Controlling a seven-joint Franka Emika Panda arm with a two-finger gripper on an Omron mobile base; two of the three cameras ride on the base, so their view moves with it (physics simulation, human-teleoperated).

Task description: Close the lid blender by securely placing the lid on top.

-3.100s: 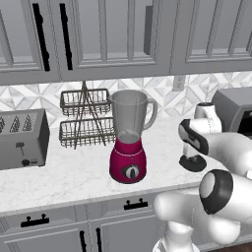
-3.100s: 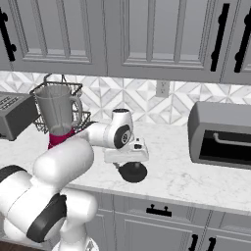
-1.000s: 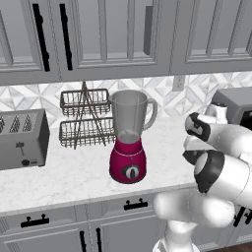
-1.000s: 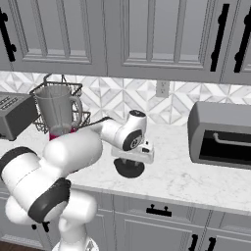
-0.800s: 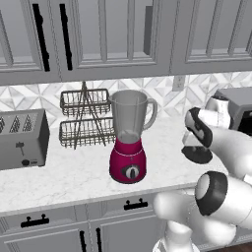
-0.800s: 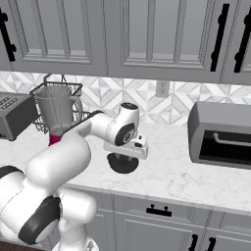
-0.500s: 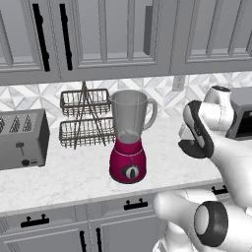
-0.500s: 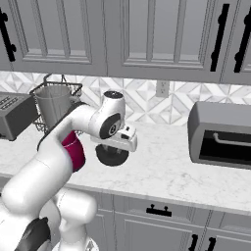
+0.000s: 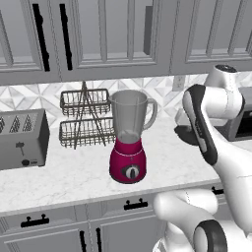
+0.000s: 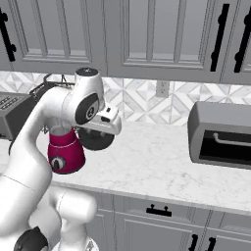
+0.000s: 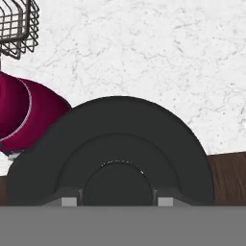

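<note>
The blender stands on the counter, its magenta-red base with a dark dial under a clear greyish jar whose mouth is uncovered. My gripper is shut on the black round lid, holding it in the air just to the right of the blender base and lower than the jar mouth. The hand view looks down on the lid, held at its raised centre between my fingertips, with the magenta base off to the left. In the left base view my forearm covers only the right part of the lid.
A grey toaster sits at the left, and a two-tier wire rack stands behind the blender. A dark toaster oven occupies the counter's right end. Wall cabinets hang above the marble counter.
The lid has come up off the counter in my shut gripper and travelled left towards the blender. The blender has not moved.
</note>
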